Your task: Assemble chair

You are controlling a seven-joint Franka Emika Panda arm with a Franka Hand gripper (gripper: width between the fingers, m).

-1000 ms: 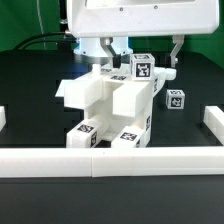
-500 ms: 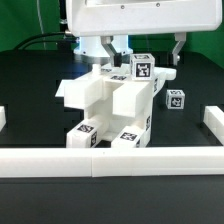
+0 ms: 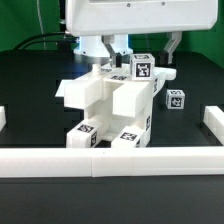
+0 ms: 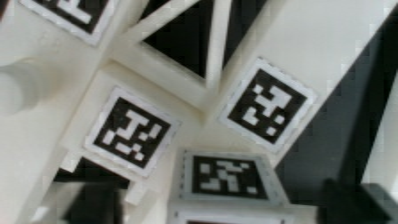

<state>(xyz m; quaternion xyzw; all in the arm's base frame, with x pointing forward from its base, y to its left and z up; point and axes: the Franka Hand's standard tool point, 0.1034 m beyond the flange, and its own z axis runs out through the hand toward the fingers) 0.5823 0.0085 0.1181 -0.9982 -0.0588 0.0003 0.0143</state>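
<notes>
The black table [image 3: 30, 80] fills the exterior view, fenced along the bottom of the frame by the long white border rail [image 3: 110, 158]. At the centre stands the chair [image 3: 105, 100], half-built: a chunky white cluster of panels and legs, with tags facing the camera at its lower edge.

Hanging from the top of the frame, the gripper [image 3: 151, 50] has its two dark fingers wide apart, one on each side of the tagged upper piece [image 3: 142, 68] at the chair's upper right. No firm hold shows, so I read the jaws as open with nothing in them. Whether a pad already brushes the plastic cannot be told.

A loose block [image 3: 175, 98] lies just right of the chair, apart from it.

The wrist view is crowded with white surfaces and a tag [image 4: 267, 103] seen very close; the fingertips are not clear there.

The step looks like a grasp of that upper piece. Done well, the fingers sit square to its flat sides and close evenly, so the stack below is not nudged or the piece twisted off line.
</notes>
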